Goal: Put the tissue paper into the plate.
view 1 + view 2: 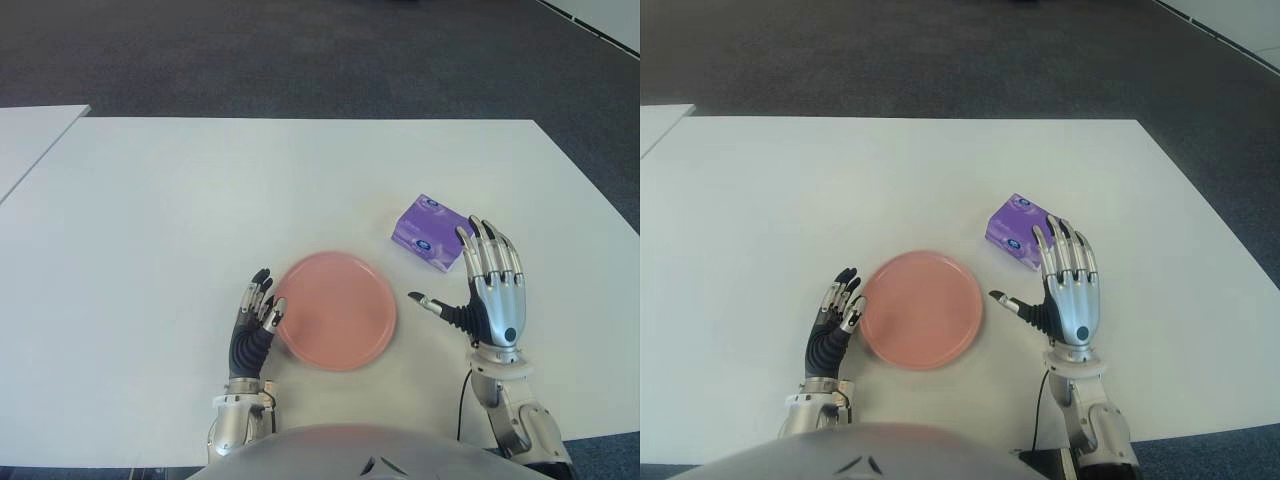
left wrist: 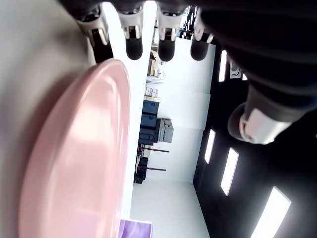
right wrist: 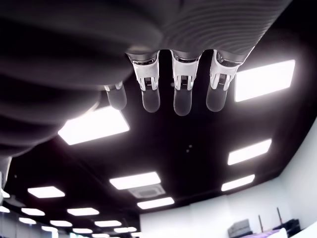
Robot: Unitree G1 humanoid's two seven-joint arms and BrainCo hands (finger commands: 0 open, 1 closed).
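A purple tissue pack (image 1: pixel 431 232) lies on the white table (image 1: pixel 200 200), to the right of and beyond a round pink plate (image 1: pixel 337 310). My right hand (image 1: pixel 492 285) is just to the right of the pack, fingers straight and spread, thumb pointing toward the plate, holding nothing. Its fingertips reach the pack's right end; contact cannot be told. My left hand (image 1: pixel 254 322) is at the plate's left rim with fingers extended and nothing in it. In the left wrist view the plate (image 2: pixel 74 163) fills the frame beside the fingertips (image 2: pixel 133 47). The plate holds nothing.
A second white table (image 1: pixel 30 140) stands to the far left, separated by a narrow gap. Dark carpet (image 1: pixel 300 50) lies past the table's far edge. The table's near edge runs behind both wrists.
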